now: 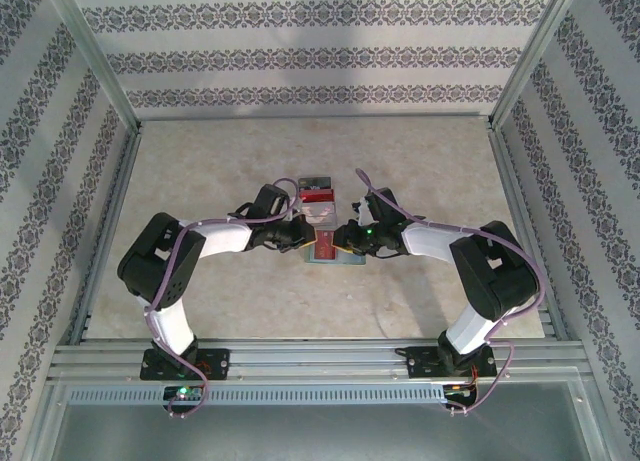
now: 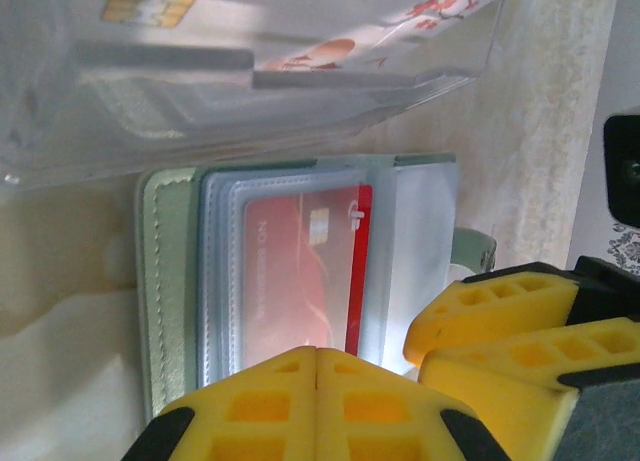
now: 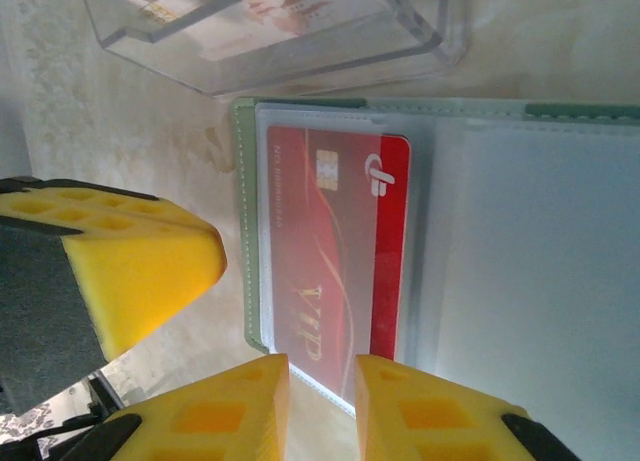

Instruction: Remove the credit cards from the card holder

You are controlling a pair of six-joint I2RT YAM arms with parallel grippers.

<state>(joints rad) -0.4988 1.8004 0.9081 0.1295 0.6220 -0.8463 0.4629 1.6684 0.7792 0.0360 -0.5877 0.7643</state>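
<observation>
Holder (image 3: 245, 231) open flat on table (image 3: 100, 101), red card (image 3: 330, 251) in its clear sleeve (image 3: 422, 281). Left pincer (image 2: 316, 353) pressed together at holder's near edge. Right pincer (image 3: 322, 366) slightly apart at sleeve corner.

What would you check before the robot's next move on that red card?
1. Card holder lying open: ok.
2. Red card out of its clear sleeve: not ok, it sits inside.
3. Left tool shut: ok; whether it pinches anything: cannot tell.
4. Right tool open at the card's end: ok.
5. Clear box apart from both tools: ok.
</observation>
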